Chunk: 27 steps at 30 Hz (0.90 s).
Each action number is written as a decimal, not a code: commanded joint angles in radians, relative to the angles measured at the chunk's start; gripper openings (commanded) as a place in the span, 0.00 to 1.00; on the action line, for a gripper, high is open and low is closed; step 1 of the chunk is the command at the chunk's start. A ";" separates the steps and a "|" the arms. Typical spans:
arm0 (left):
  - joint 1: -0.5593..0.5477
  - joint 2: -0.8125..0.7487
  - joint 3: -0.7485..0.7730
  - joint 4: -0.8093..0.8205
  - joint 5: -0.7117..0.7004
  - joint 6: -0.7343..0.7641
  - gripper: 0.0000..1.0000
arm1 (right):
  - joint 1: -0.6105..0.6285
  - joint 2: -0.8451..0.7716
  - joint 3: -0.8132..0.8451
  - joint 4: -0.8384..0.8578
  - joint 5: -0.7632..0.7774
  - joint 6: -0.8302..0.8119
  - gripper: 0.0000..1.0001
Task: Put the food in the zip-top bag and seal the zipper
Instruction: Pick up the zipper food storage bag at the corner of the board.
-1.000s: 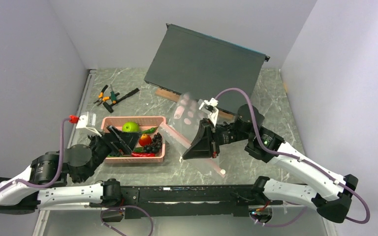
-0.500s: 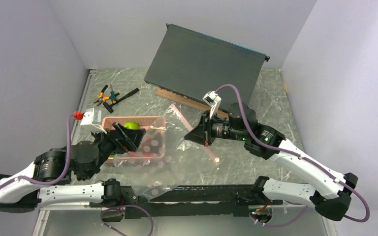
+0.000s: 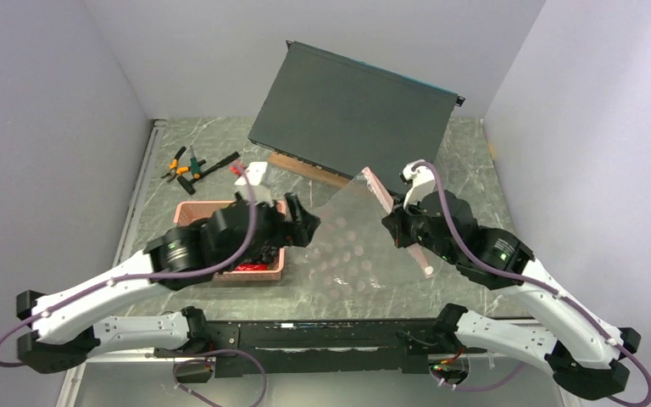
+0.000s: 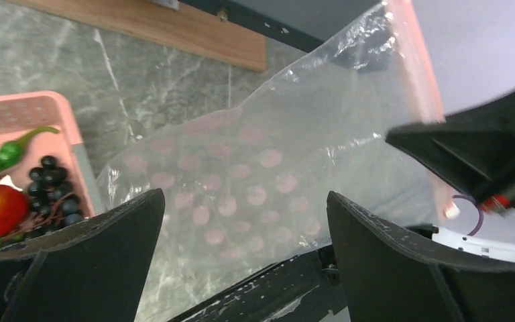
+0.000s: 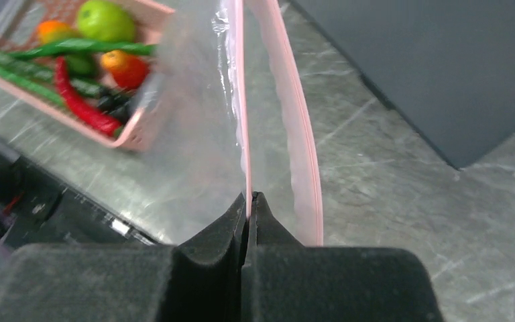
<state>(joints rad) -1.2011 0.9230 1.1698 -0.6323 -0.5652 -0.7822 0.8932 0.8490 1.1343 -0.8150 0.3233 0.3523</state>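
Grey marbled bench (image 3: 466, 157), pale walls on three sides, a dark panel (image 3: 352, 106) leaning at the back over a wooden strip (image 3: 303, 168), orange-handled pliers (image 3: 182, 165) at far left. We note the zip-top bag (image 3: 347, 250) raised between the two arms, its clear film printed with pale pink dots. The right jaws are pressed together on one lip of the zipper (image 5: 243, 114); the other lip bows away to the side, so the mouth stands parted. From the top view the pink strip slants from near the panel down past the right wrist, and the sheet spreads from it toward the pink basket (image 3: 193, 208). We cannot tell whether the bag's lower edge touches the bench. The left jaws are spread wide with nothing between them, facing the flat of the bag just beside the basket's right end; we cannot judge whether they touch the film. We record all the food lying in the basket: green apple (image 5: 105, 20), long green pepper (image 5: 74, 47), red pepper (image 5: 80, 100), a red-orange piece (image 5: 126, 67), dark grapes (image 4: 50, 184).
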 commanded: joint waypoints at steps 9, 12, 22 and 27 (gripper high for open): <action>0.093 0.168 -0.004 0.366 0.421 -0.110 0.91 | 0.003 0.015 -0.010 0.126 -0.345 -0.096 0.00; 0.095 0.177 -0.013 0.372 0.380 -0.172 0.90 | 0.003 0.036 -0.034 0.174 -0.399 -0.087 0.00; 0.106 0.232 0.060 0.299 0.231 -0.256 0.75 | 0.004 0.061 -0.060 0.273 -0.468 -0.042 0.00; 0.106 0.300 0.136 0.235 0.208 -0.233 0.69 | 0.006 0.061 -0.069 0.289 -0.473 -0.035 0.00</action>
<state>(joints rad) -1.0981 1.1946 1.2316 -0.3817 -0.3153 -1.0164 0.8936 0.9119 1.0702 -0.5953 -0.1276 0.3008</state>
